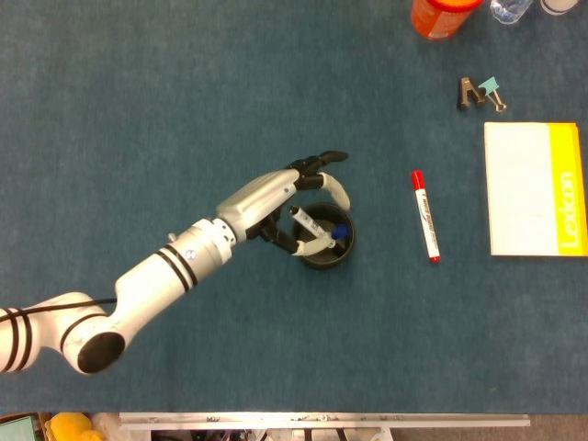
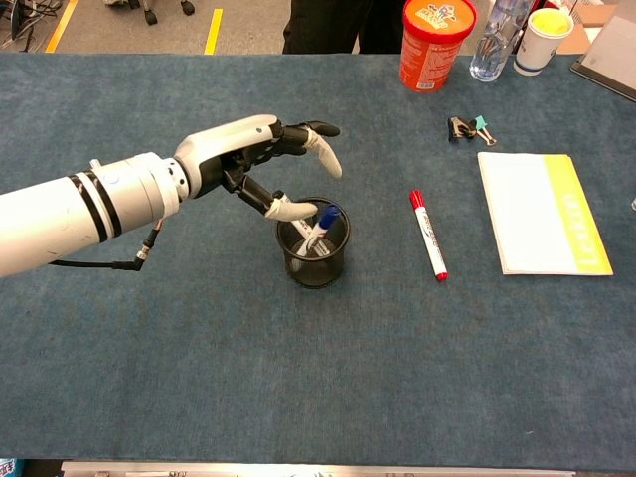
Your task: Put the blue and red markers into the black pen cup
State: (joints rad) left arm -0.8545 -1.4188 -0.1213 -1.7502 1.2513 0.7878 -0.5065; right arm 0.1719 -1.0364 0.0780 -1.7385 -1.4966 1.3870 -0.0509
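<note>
The black mesh pen cup (image 1: 327, 261) (image 2: 313, 266) stands mid-table. The blue marker (image 1: 339, 232) (image 2: 325, 218) rests inside it, its blue cap just above the rim. A second, black-tipped marker (image 1: 302, 220) leans in the cup too. My left hand (image 1: 292, 186) (image 2: 260, 147) hovers over the cup's left side with fingers spread and holds nothing; its thumb reaches down to the rim. The red marker (image 1: 425, 217) (image 2: 428, 235) lies flat on the cloth to the right of the cup, untouched. My right hand does not show in either view.
A white and yellow notepad (image 1: 535, 188) (image 2: 542, 214) lies at the right. Binder clips (image 1: 480, 92) (image 2: 467, 127) sit behind it. An orange canister (image 2: 435, 40), a bottle (image 2: 494, 40) and a paper cup (image 2: 547, 35) line the far edge.
</note>
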